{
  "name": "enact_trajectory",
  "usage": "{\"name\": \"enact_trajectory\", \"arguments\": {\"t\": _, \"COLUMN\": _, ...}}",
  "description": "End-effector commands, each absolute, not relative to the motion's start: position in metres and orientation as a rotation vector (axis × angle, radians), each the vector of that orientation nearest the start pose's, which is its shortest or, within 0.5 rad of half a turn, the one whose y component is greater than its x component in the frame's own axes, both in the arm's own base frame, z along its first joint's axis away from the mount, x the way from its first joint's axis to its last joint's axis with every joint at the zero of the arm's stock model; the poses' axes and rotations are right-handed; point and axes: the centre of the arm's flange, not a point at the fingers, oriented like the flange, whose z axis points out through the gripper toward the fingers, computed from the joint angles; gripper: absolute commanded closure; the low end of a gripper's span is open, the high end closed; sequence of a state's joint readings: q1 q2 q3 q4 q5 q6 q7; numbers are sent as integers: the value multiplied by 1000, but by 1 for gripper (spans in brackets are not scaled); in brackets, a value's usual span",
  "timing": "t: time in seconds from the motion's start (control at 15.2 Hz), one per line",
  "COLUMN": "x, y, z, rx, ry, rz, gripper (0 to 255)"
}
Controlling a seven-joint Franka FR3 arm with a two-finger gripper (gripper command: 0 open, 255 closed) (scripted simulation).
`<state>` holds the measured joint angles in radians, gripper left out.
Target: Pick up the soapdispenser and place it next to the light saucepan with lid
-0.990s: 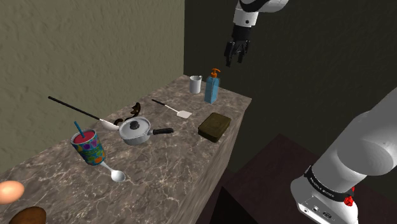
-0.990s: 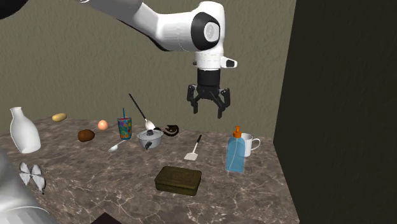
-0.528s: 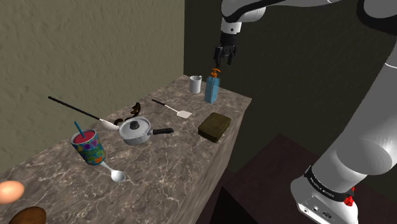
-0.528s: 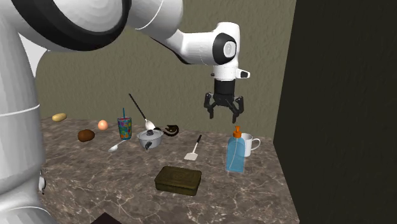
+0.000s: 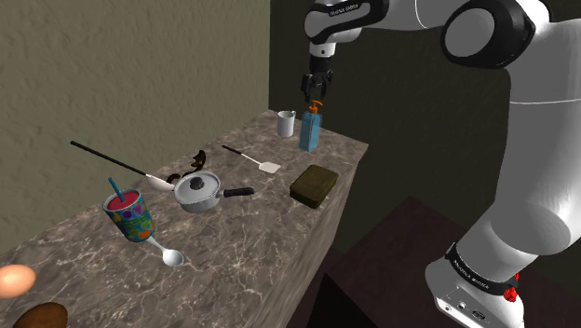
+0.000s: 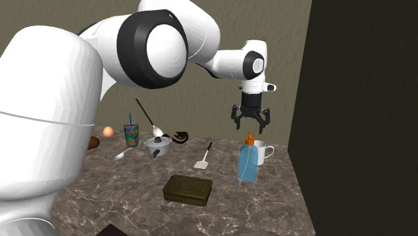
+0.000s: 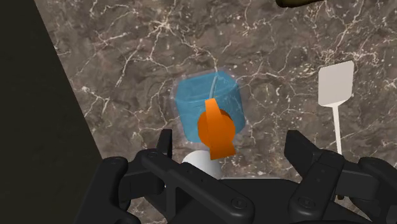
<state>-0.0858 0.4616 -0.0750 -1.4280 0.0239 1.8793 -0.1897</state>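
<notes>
- I see a rough tan wall (image 5: 140, 65) behind the counter. A very dark wall (image 5: 419, 121) meets it at the far corner.
- The counter (image 5: 251, 247) is long. Its top is brown stone with thin pale lines all over it. It runs from near the camera to that far corner.
- My white arm (image 5: 545, 140) bends high over the far end of the counter.
- A flat dark green box (image 5: 314, 183) lies close to the counter's edge, on the shoulder view's right. It is a little nearer than the soap dispenser.
- The light grey saucepan with lid (image 5: 198, 191) sits about halfway along the counter. Its dark handle points to the shoulder view's right. It is well apart from the soap dispenser.
- The soap dispenser (image 5: 308, 130) stands upright at the far end of the counter. Its body is see-through blue and boxy, with round corners. It has an orange pump (image 7: 215, 130) on top.
- The gripper (image 6: 250, 126) hangs just above the pump and points straight down. Its two black fingers (image 7: 302, 153) are spread wide and hold nothing. In the wrist view the pump sits between them and touches neither.
- A white mug (image 5: 287, 122) stands just beside the soap dispenser, on the shoulder view's left.
- A white spatula (image 7: 335, 86) lies flat on the stone, near the soap dispenser.
</notes>
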Motion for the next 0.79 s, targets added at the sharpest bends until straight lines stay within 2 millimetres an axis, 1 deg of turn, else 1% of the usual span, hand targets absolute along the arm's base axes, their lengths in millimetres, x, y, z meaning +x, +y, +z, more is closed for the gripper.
{"name": "enact_trajectory", "arguments": {"t": 0.0, "x": 693, "y": -104, "z": 420, "rx": -3152, "ry": -45, "rz": 18, "gripper": 0}}
{"name": "enact_trajectory", "arguments": {"t": 0.4, "x": 693, "y": -104, "z": 388, "rx": -3152, "ry": -45, "rz": 18, "gripper": 0}}
{"name": "enact_trajectory", "arguments": {"t": 0.46, "x": 693, "y": -104, "z": 385, "rx": -3152, "ry": -45, "rz": 18, "gripper": 0}}
{"name": "enact_trajectory", "arguments": {"t": 0.73, "x": 693, "y": -104, "z": 385, "rx": -3152, "ry": -45, "rz": 18, "gripper": 0}}
